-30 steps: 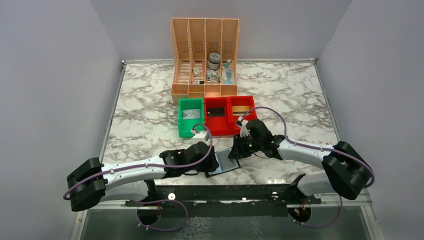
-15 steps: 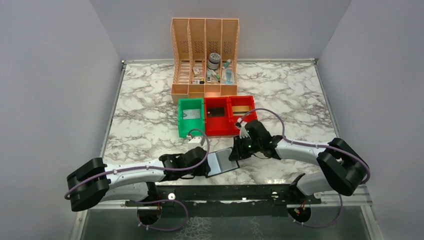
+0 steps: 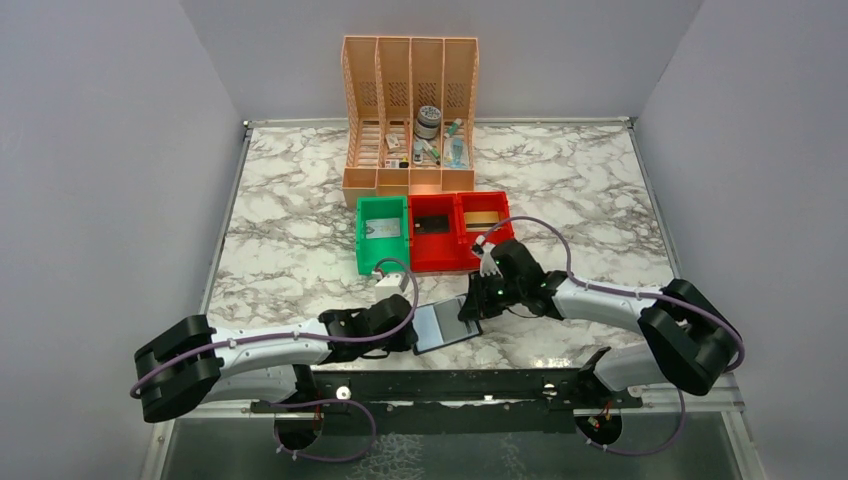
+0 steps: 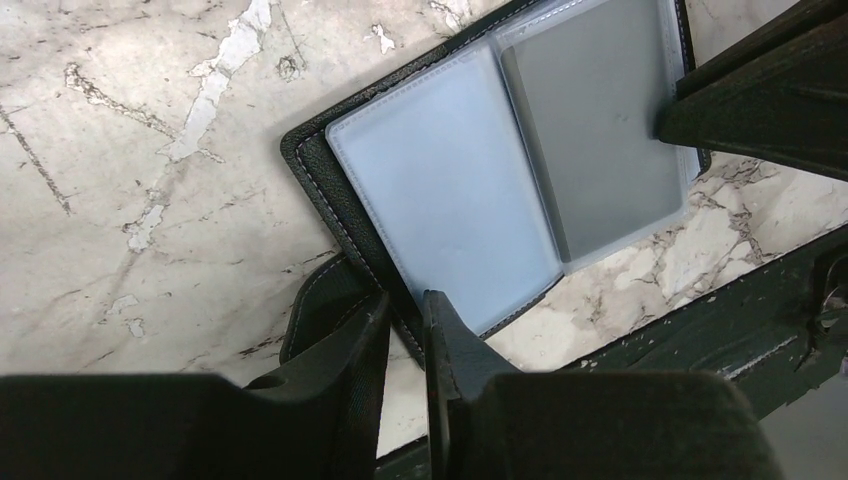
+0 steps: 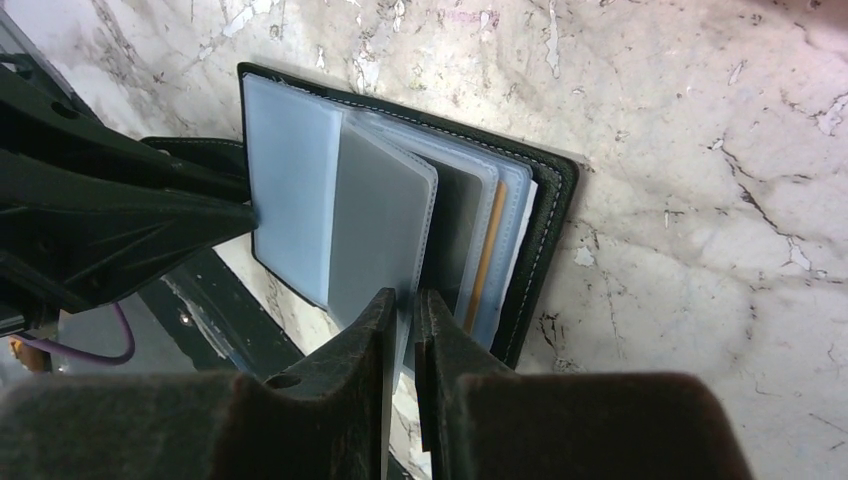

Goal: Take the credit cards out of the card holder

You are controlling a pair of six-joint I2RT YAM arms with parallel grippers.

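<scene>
Right wrist view: the card holder lies open on the marble surface, close to the near edge and between my two arms. My right jaws are clenched on the lower edge of one clear sleeve, lifting it off the stack. My left jaws are clenched on the rim of the black cover on the opposite side.

I judge the holder light and soft, apt to slide on the marble, so the cover grip matters. The sleeves are floppy, slick film and will bend before they pull. The credit cards look thin, stiff and smooth. The place to take one is the bare edge showing at a sleeve's mouth, pinched flat across both faces.

By count there is one holder. Of the cards inside it I can make out two: a tan one seen edge-on, and what looks like a dark grey one inside the sleeve beneath the one I hold. There are several sleeves, overlapping too much to count. Further back stand one green bin and two red bins, each with something flat inside
</scene>
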